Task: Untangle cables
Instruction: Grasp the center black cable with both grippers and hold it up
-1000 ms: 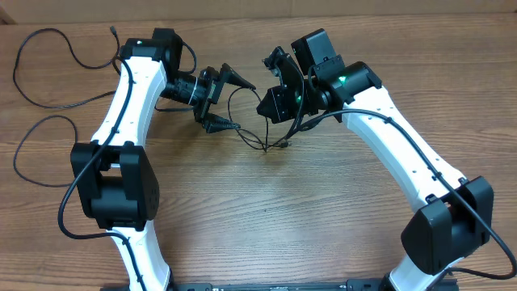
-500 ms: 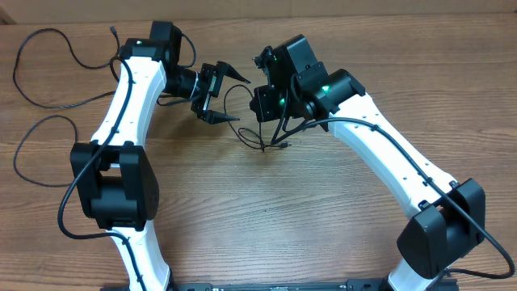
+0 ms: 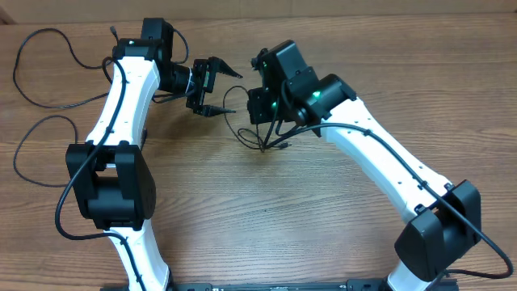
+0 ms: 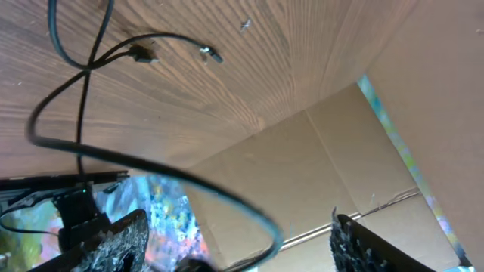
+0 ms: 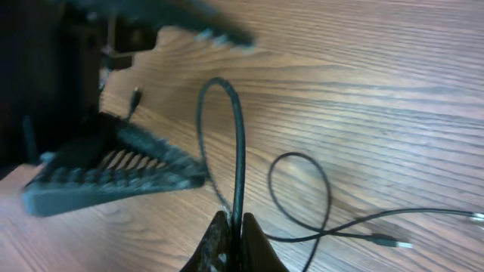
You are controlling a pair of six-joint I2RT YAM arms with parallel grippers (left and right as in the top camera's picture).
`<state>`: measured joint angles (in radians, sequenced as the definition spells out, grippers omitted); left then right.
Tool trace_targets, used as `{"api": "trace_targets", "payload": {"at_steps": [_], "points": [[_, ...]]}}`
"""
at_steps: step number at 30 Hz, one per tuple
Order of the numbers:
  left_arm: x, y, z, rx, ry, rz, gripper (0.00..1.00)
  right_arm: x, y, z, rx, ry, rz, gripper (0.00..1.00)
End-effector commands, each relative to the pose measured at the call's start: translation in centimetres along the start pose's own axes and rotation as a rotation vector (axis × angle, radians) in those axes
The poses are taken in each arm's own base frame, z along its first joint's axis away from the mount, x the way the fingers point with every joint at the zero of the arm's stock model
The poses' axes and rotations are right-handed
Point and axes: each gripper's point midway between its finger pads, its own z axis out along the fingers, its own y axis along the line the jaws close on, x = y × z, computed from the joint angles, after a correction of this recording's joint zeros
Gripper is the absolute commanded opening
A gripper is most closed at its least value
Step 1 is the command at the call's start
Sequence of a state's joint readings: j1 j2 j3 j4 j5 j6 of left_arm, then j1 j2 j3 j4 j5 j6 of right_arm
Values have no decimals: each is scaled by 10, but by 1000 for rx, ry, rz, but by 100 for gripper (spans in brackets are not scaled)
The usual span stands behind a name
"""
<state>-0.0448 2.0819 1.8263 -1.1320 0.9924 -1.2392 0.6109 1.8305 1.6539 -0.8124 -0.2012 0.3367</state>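
Note:
A thin black cable (image 3: 242, 133) lies looped on the wooden table between my two grippers, its plugs (image 3: 279, 146) on the wood. My right gripper (image 3: 257, 105) is shut on one strand of it, and the right wrist view shows the cable (image 5: 236, 128) rising as a loop from the closed fingertips (image 5: 233, 230). My left gripper (image 3: 235, 94) is open just left of that loop. In the left wrist view the cable loop (image 4: 227, 198) passes between its spread fingers (image 4: 238, 245) without being pinched. Two plugs (image 4: 172, 53) lie on the table beyond.
Another thin black cord (image 3: 36, 77) lies spread at the far left of the table, one end (image 3: 113, 31) near the left arm. A black wire (image 3: 28, 149) runs from the left arm's base. A cardboard wall (image 4: 333, 151) borders the table's far edge.
Both grippers have moved slightly left, the left one also toward the far edge. The right gripper stayed shut on the cable and carried its loop along; the left gripper stayed open.

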Motion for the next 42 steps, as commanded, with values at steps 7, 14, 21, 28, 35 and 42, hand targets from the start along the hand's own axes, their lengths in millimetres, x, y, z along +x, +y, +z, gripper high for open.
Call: {"api": "trace_targets", "payload": {"at_steps": [7,14,21,28,35,42], "points": [[-12,-1,-1,-10,-68,-36,66,-8,13,-6,-12,-41,-21,4],[-13,-1,-2,-12,-75,-53,46,-6,12,-5,-9,-34,-19,4],[-8,-2,-1,-4,-50,-52,44,-6,12,-5,-9,-34,-20,4],[-1,-5,-1,12,-4,-50,45,-6,12,-5,-8,-34,-20,4],[-3,-6,-4,20,-5,-54,39,-6,12,-5,-8,-32,-19,4],[-4,-6,-5,21,-6,-56,29,-6,11,-5,-7,-31,-19,4]]}}
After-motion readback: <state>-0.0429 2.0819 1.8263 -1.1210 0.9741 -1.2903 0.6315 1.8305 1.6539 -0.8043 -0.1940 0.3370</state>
